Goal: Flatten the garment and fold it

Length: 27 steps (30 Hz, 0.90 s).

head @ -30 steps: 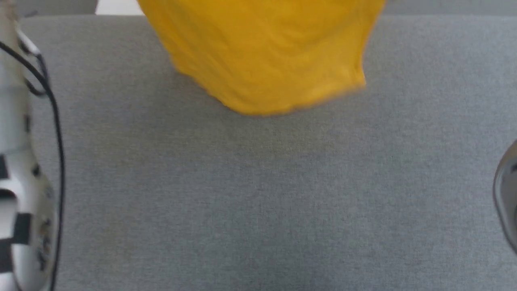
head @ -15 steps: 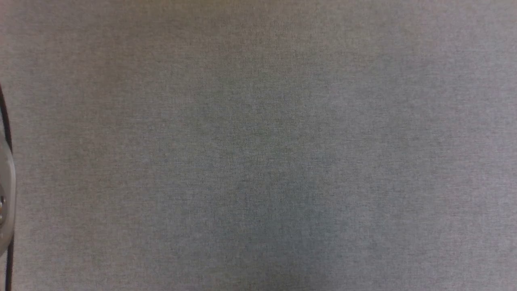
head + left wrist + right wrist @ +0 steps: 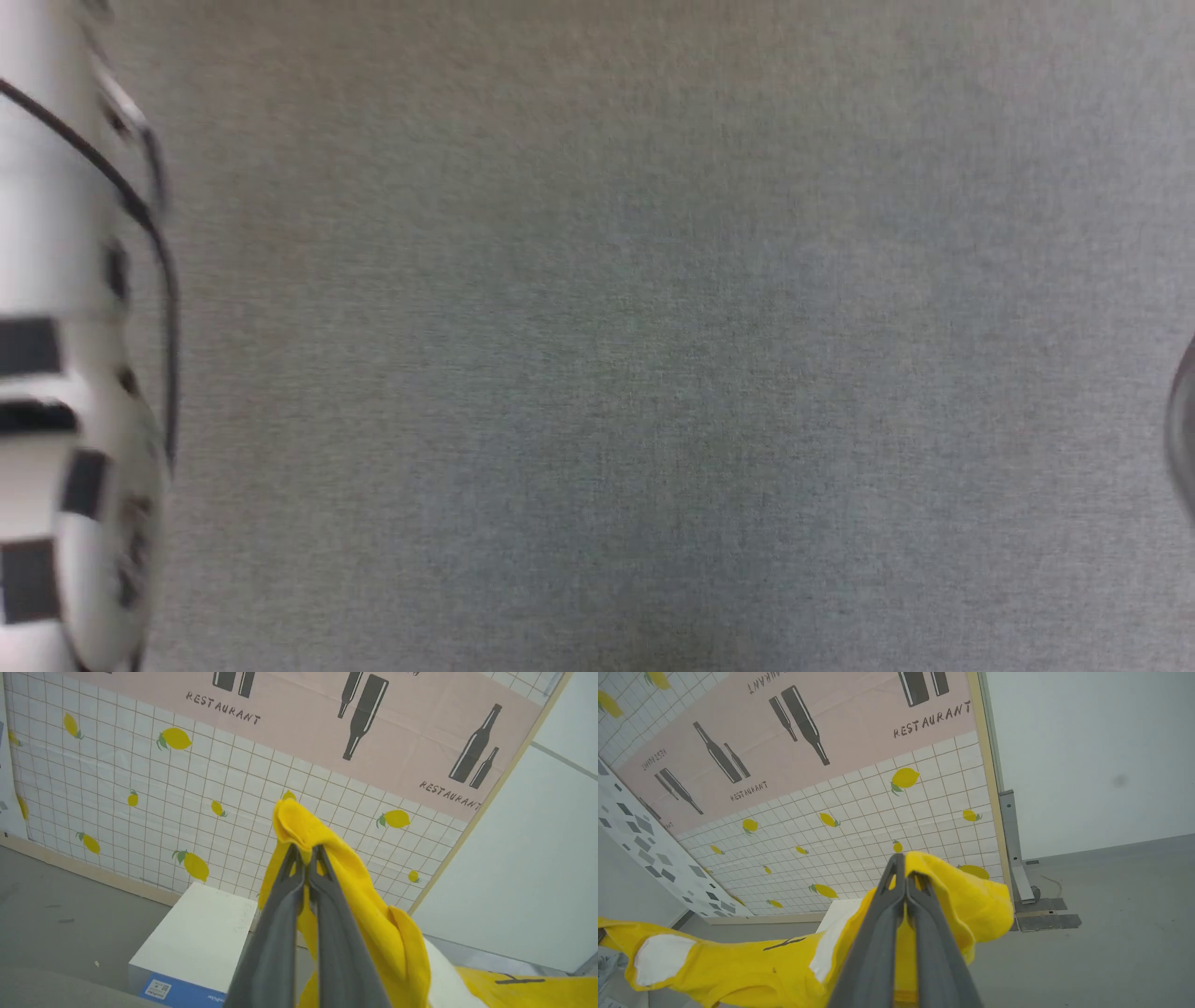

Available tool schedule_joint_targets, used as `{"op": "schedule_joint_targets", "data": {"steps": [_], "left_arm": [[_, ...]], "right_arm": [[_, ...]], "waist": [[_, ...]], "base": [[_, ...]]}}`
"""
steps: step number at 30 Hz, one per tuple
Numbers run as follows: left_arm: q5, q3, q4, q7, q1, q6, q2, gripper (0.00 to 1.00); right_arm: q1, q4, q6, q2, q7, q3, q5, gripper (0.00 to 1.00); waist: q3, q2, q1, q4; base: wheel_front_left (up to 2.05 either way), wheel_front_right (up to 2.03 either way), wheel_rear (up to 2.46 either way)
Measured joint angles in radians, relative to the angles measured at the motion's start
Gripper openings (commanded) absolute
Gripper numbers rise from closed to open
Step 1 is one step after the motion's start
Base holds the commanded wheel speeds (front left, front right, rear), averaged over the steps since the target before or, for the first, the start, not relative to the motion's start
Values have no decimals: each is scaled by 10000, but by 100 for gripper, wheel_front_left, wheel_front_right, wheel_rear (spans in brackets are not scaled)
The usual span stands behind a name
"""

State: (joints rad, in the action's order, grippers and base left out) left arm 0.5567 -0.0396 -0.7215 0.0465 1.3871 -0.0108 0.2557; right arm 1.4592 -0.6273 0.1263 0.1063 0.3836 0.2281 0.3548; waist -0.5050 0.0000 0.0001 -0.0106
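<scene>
**A:** Where's the T-shirt (image 3: 369,896)?

**B:** I have it up in the air, hanging from both arms. The left gripper (image 3: 306,851) has its jaws pressed together on a bunched yellow fold right at the fingertips, and the cloth drops away to the right of them.

**A:** And the other side?

**B:** The right gripper (image 3: 906,868) is clamped the same way on another yellow fold. From there the shirt trails off to the left, and I can see a white patch (image 3: 661,956) and a thin black stripe (image 3: 784,943) on it.

**A:** What's behind it?

**B:** There's a far wall (image 3: 140,765) with lemon-print tiles, and a white box (image 3: 201,928) on the floor in front of it.

**A:** And looking down from the head?

**B:** I see the grey table (image 3: 653,373), with my pale left forearm (image 3: 47,280) blurred at its left edge.
</scene>
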Motion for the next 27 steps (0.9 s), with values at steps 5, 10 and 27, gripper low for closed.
{"op": "schedule_joint_targets", "data": {"steps": [5, 10, 27], "left_arm": [[449, 12, -144, 470, -1967, -608, -353, 0], [723, -54, 199, 830, -4604, -792, -732, 0], [1655, 309, 4932, -972, -13418, 1055, -1308, 0]], "right_arm": [[-2562, 863, 0, 188, -201, -274, 1672, 0], [-5943, 2153, -2, 362, -332, -272, 2704, 0], [-14577, 6061, 0, -424, 113, 690, 2738, 0]], "waist": [[923, 0, -1, 188], [1969, 0, -2, 348], [4746, 1, -3, 538]], "base": [[0, 0, 0], [0, 0, 0], [0, 0, 0]]}}
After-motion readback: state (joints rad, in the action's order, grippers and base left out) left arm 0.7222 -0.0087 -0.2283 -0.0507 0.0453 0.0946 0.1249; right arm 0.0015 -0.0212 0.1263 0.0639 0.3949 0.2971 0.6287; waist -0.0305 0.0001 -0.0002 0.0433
